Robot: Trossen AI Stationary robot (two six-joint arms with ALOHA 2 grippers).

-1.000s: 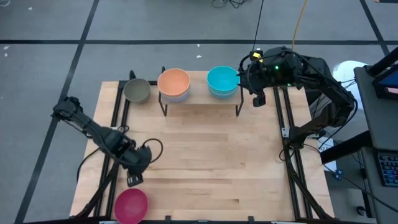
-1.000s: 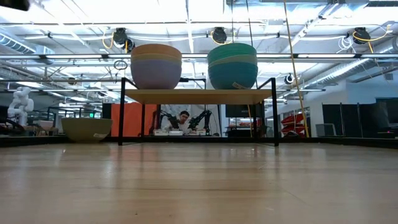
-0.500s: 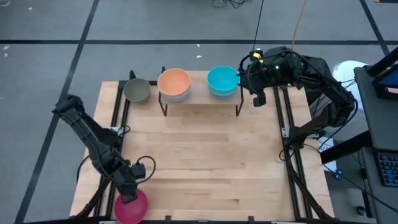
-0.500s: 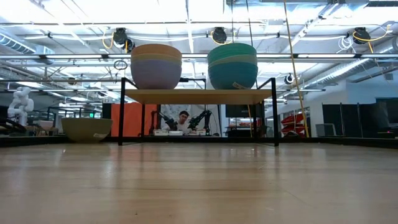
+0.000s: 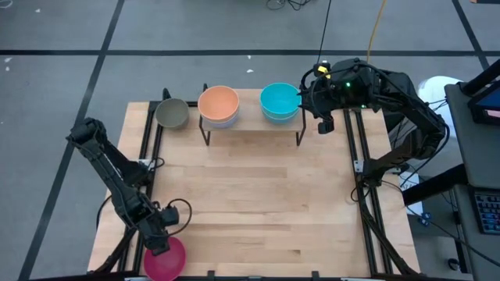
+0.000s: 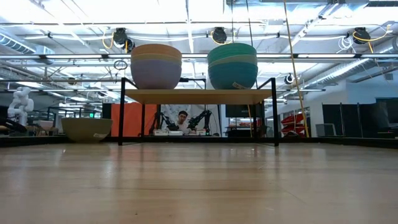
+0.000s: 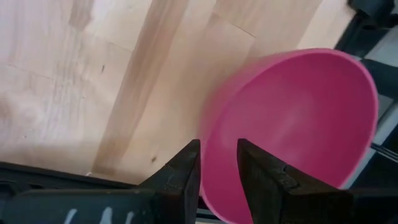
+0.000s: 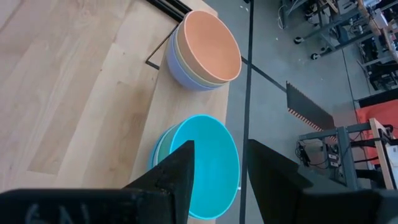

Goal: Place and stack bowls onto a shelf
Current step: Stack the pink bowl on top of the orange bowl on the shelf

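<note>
You are at the pick-up step: your left hand (image 5: 158, 243) is down at the near left corner of the worktop (image 5: 258, 195), right at the magenta bowl (image 5: 165, 258). In the left wrist view its two fingers (image 7: 181, 174) are spread apart, one on each side of the bowl's rim, and they have not squeezed yet, so the hand holds nothing. Next you will likely need to pinch the rim, lift the bowl, and carry it all the way to the far side. The bowl is round, plain and bright pink, and it sits open side up, near the worktop's edge, so squeeze gently or it may slide off. The shelf (image 5: 251, 129) stands at the far side, and it already has two stacks on it: one with an orange bowl (image 5: 218, 102) on top, at the left, and one with a cyan bowl (image 5: 279, 100) on top, at the right. An olive-grey bowl (image 5: 172, 114) sits on the worktop just left of the shelf. Your right hand (image 5: 323, 122) waits at the right end of the shelf, fingers apart and empty.
</note>
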